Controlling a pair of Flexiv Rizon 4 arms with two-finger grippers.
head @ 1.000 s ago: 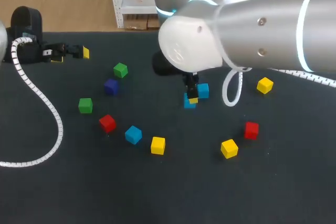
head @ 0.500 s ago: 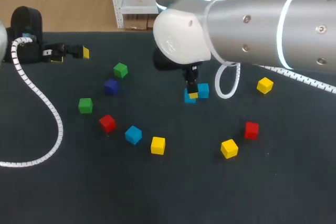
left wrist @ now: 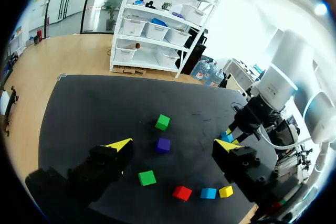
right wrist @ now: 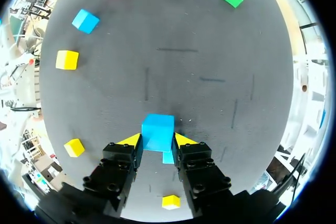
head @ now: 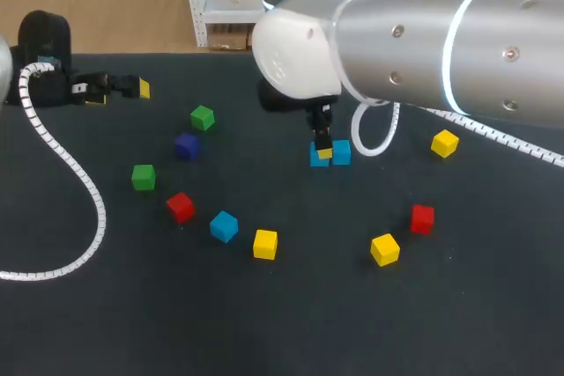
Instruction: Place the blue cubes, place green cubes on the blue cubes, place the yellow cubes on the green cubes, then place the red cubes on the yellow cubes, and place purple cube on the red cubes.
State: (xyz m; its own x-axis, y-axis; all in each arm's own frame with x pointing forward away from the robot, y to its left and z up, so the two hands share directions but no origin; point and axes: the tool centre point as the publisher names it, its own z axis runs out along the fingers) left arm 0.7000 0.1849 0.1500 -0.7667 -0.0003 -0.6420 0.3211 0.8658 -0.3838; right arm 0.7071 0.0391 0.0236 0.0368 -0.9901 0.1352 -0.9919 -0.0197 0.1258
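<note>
My right gripper (head: 322, 149) is shut on a blue cube (right wrist: 157, 131), which sits between its yellow tips. A second blue cube (head: 342, 152) lies right beside it on the black table; in the right wrist view only a sliver of this cube (right wrist: 168, 157) shows between the fingers. A third blue cube (head: 224, 226) lies nearer the front. My left gripper (head: 119, 93) stands open and empty at the table's far left. Ahead of it are a green cube (left wrist: 162, 122), the purple cube (left wrist: 163, 145) and another green cube (left wrist: 146, 178).
Scattered on the table are two green cubes (head: 202, 117) (head: 143, 176), the purple cube (head: 186, 144), two red cubes (head: 181, 207) (head: 422, 218) and three yellow cubes (head: 265, 243) (head: 384, 249) (head: 445, 143). A white coiled cable (head: 84, 191) loops over the left side.
My right arm has carried the held blue cube a little toward the back, level with the second blue cube. The left arm has not moved.
</note>
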